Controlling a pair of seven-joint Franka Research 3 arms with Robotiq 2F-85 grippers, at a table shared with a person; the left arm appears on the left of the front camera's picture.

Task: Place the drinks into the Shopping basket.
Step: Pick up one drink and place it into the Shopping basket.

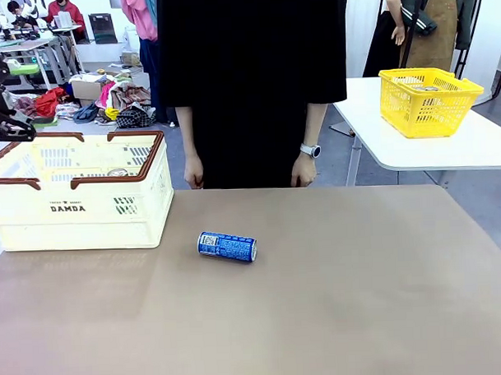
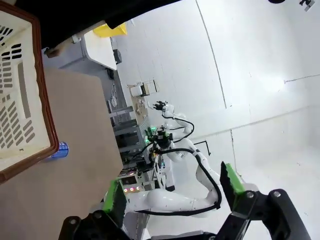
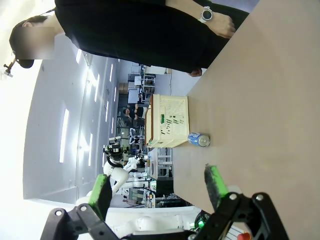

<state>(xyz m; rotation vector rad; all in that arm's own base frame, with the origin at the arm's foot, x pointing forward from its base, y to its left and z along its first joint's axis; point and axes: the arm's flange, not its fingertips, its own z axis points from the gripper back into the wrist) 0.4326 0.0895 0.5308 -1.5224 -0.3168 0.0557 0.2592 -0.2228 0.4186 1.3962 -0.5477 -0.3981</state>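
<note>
Well, my left hand (image 2: pixel 171 192) is spread wide, its green pads (image 2: pixel 113 199) well apart with nothing between them, and it hangs in the air at the far left, above the left end of the Shopping basket (image 1: pixel 38 224). My right hand (image 3: pixel 157 187) is just as wide apart and empty, held up off the table (image 1: pixel 361 299) and looking across it from the right side. One of the drinks, the blue can (image 1: pixel 227 247), lies on its side on the table, left of the middle and toward the far half, its length running left to right. It sits near the basket's near right corner but apart from it, and neither of my hands touches it. From my right wrist I see the same can with a silver end turned my way and the basket just beyond it; from my left wrist the can peeks out past the basket's brown rim. The basket stands upright at the far left of the table, cream-white with vented walls and "DAMDA" printed on its near side. Inside it, close to the near wall, a round silver top (image 1: pixel 118 171) shows; I cannot tell what it belongs to. A person (image 1: pixel 250 64) in black stands at the far edge, both arms hanging down, with a watch (image 1: pixel 311 150) on the wrist to my right. Farther off to the right a yellow mesh basket (image 1: pixel 429 107) sits on a separate white table (image 1: pixel 480 151).
</note>
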